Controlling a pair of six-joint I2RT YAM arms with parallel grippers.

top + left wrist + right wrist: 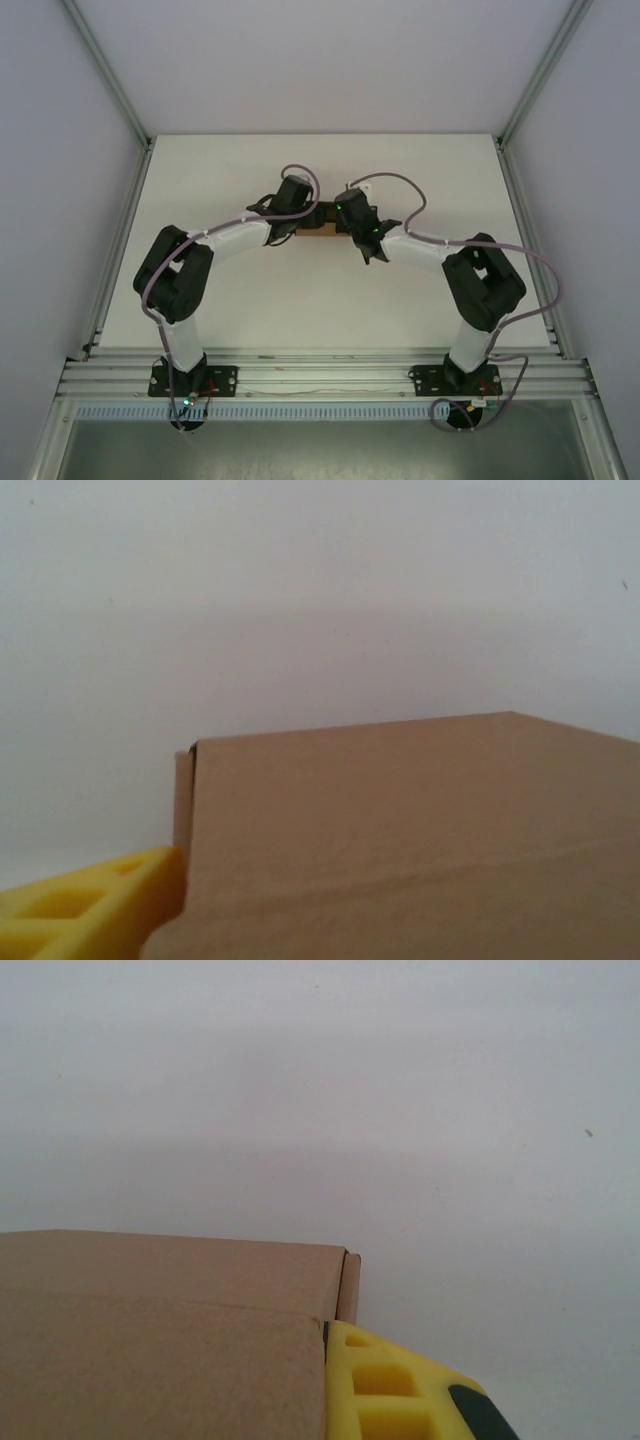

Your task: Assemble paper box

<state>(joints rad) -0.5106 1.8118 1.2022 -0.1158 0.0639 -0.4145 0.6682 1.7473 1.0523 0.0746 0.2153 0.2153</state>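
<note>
The paper box (322, 229) lies a little above the centre of the top view on the white table (320, 310), with its long axis running left to right across the frame. The 2 arms meet it from opposite ends, the left gripper (283, 222) at its left end and the right gripper (352, 222) at its right end, so neither is clearly nearer.

In the left wrist view the box (420, 830) takes up the lower right, showing a flat brown panel with a wall edge at its left. 1 yellow finger (90, 905) comes in at the lower left and touches that end. In the right wrist view the box (160, 1340) sits at the lower left, and 1 yellow finger (385, 1390) with a dark pad lies against its right end, just below a narrow upright edge. Each view shows 1 finger, so I cannot tell whether either gripper is clenched on a wall or merely pressing.

The coming move likely turns on this end-to-end bracing: a push along the long axis needs both ends held, or the light cardboard may slide on the smooth surface. The table extends well past the box, and the pale enclosure walls (60, 150) stand well apart.
</note>
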